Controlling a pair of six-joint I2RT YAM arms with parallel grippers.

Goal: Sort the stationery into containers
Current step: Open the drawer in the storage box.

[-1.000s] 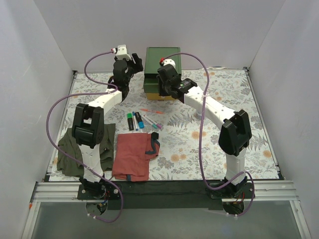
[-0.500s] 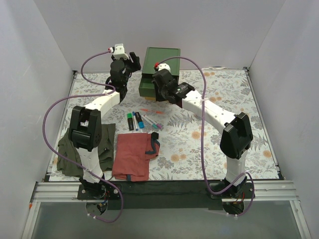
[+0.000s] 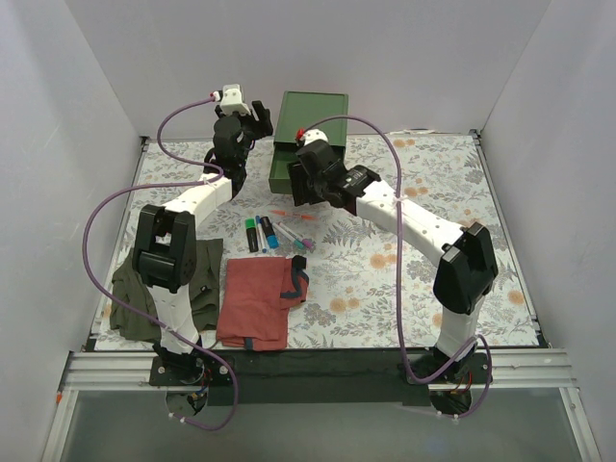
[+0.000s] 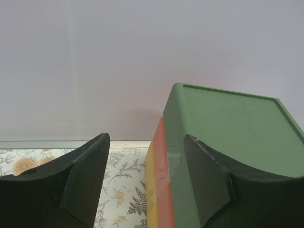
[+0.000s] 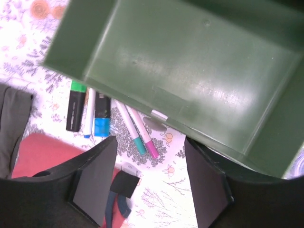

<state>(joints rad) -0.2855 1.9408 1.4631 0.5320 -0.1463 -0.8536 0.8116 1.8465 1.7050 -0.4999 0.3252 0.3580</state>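
The green chest (image 3: 313, 114) stands at the back centre. In the left wrist view its corner (image 4: 237, 128) shows, with the edges of the red-orange drawer (image 4: 164, 161) and the yellow drawer (image 4: 152, 190). My left gripper (image 3: 258, 120) (image 4: 145, 142) is open beside that corner. My right gripper (image 3: 303, 188) (image 5: 149, 142) is open, at the front edge of an open, empty green box (image 5: 190, 71) (image 3: 282, 168). On the mat lie a green-capped black marker (image 3: 252, 234) (image 5: 76, 107), a blue marker (image 3: 269, 232) (image 5: 102, 116), thin pens (image 3: 294, 237) (image 5: 140, 133) and an orange pen (image 3: 292, 213).
A red folded cloth (image 3: 258, 303) (image 5: 42, 152) lies near the front, with an olive cloth (image 3: 135, 289) to its left. White walls close in the flowered mat (image 3: 414, 250) on three sides.
My right gripper has moved away from the chest front. The green box now shows where the yellow front was. My left gripper has risen slightly beside the chest.
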